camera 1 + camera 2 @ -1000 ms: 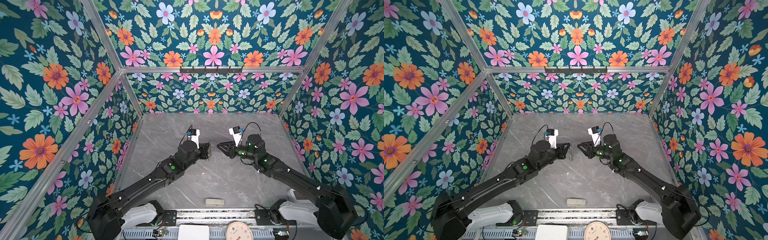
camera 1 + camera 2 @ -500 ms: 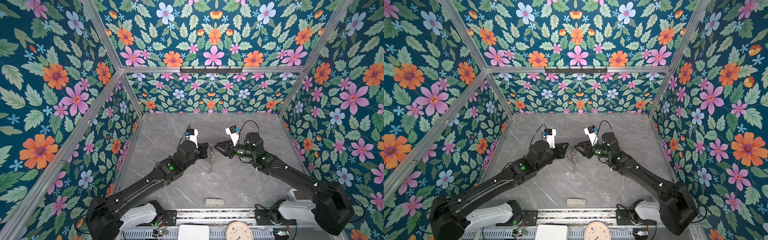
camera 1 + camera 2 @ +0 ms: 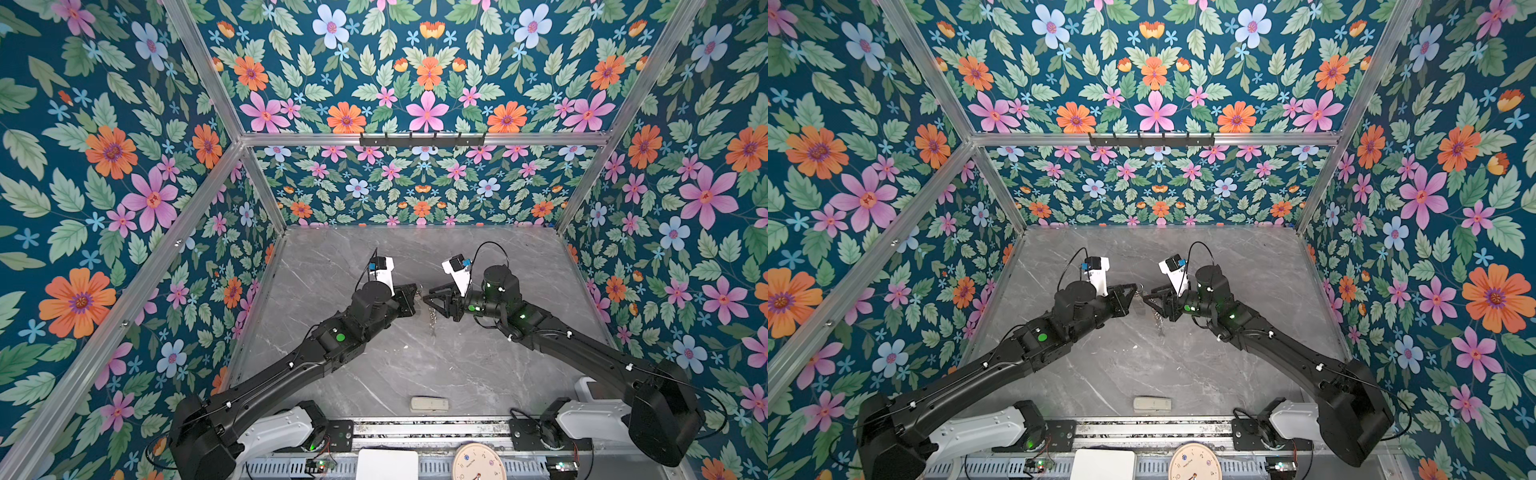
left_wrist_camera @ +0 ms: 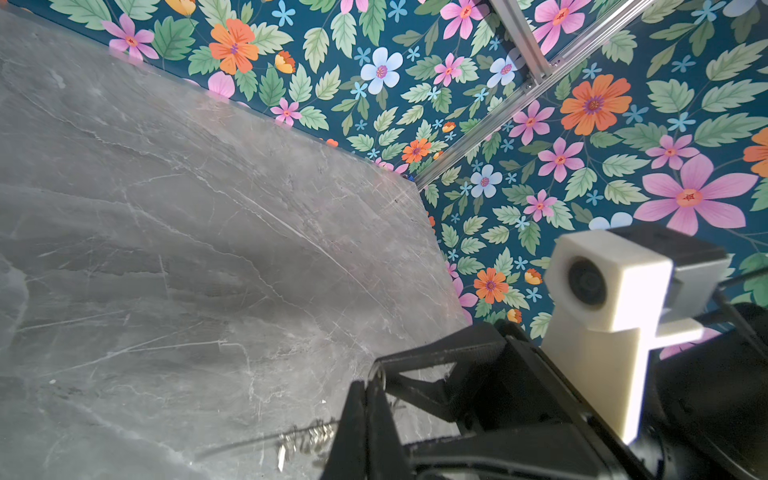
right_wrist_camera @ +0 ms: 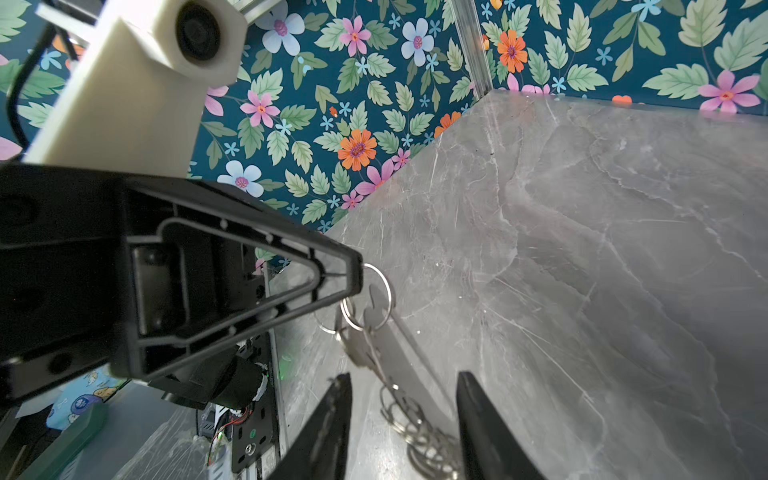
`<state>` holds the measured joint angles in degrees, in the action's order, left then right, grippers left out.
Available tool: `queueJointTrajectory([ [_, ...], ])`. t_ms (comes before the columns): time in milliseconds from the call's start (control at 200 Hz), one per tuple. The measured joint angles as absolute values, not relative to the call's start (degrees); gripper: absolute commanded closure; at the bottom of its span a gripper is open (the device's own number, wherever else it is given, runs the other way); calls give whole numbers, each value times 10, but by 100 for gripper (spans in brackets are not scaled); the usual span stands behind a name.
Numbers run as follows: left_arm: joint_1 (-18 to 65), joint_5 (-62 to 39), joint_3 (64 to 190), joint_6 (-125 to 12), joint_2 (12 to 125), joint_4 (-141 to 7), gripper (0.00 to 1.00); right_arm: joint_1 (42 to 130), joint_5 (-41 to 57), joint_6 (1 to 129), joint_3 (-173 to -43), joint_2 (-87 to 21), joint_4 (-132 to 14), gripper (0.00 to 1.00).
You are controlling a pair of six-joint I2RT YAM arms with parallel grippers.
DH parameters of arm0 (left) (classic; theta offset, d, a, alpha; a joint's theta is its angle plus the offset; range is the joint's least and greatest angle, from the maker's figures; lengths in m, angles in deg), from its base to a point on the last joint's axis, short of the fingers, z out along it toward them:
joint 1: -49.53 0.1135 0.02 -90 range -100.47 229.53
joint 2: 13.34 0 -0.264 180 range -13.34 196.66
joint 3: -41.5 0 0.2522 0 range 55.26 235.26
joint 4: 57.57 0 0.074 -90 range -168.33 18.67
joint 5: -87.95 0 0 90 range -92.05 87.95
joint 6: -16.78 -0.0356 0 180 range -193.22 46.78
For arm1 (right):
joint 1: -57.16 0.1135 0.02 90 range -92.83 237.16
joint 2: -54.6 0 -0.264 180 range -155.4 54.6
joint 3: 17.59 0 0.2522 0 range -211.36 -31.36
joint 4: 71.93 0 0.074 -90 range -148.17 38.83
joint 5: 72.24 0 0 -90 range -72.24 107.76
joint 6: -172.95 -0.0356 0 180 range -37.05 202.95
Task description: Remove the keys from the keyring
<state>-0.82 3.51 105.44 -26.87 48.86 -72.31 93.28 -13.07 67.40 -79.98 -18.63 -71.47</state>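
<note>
My left gripper (image 3: 415, 291) is shut on the keyring (image 5: 376, 299) and holds it above the grey table. In the right wrist view the silver ring pokes out of the left fingertips (image 5: 353, 274). The dull-silver keys (image 5: 358, 351) hang just under it, and the link chain (image 5: 415, 428) dangles lower. My right gripper (image 5: 403, 390) is open right in front of the left one, one finger on each side of the chain, touching nothing that I can see. In both top views the two grippers nearly meet tip to tip, with the chain (image 3: 1158, 322) hanging below them. The left wrist view shows the shut fingers (image 4: 361, 415) and the chain (image 4: 307, 438).
A pale beige block (image 3: 429, 404) lies near the table's front edge, well in front of both grippers. Floral walls enclose the table (image 3: 415, 365) on three sides. A clock (image 3: 478, 463) and a white box (image 3: 387, 464) sit on the front rail.
My right gripper has moved left toward the left gripper and now straddles the hanging chain; its jaws stand slightly wider. The left gripper has kept its grip and hardly moved.
</note>
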Motion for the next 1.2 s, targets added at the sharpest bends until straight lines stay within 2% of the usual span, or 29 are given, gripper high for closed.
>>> queueJointTrajectory([
  [540,-9,-1,1051,-270,484,-722,100,932,-181,680,-818,-191,-713,58],
  [710,-9,-16,1041,-286,467,-720,100,920,-207,663,-822,-192,-727,63],
  [1200,-9,-55,1021,-319,448,-680,100,909,-272,621,-821,-199,-755,71],
])
